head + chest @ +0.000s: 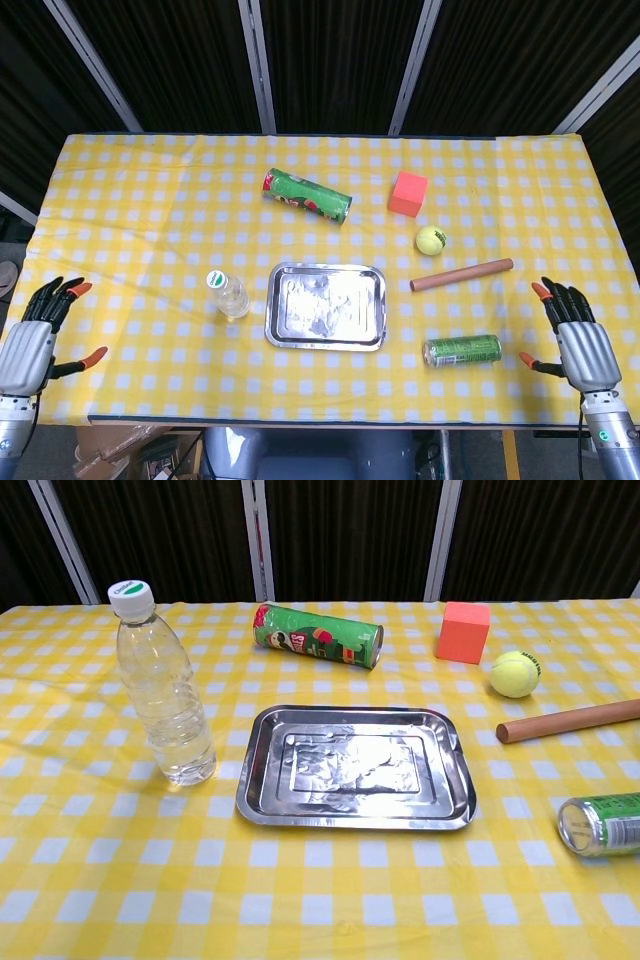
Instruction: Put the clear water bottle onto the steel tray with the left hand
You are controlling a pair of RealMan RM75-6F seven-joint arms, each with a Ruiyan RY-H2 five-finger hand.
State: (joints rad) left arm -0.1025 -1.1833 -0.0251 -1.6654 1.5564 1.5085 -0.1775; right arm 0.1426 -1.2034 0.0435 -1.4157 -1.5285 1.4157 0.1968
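The clear water bottle (227, 294) (163, 690) stands upright with a white cap, just left of the steel tray (325, 337) (355, 815), which lies bare at the table's middle front. My left hand (32, 337) hovers open at the table's front left corner, far left of the bottle, fingers spread and holding nothing. Open too, my right hand (577, 336) sits at the front right edge. Neither hand shows in the chest view.
A green chips can (306, 196) lies behind the tray. An orange cube (407, 193), a tennis ball (431, 240) and a wooden rod (461, 275) sit at the right. A green drink can (462, 350) lies right of the tray.
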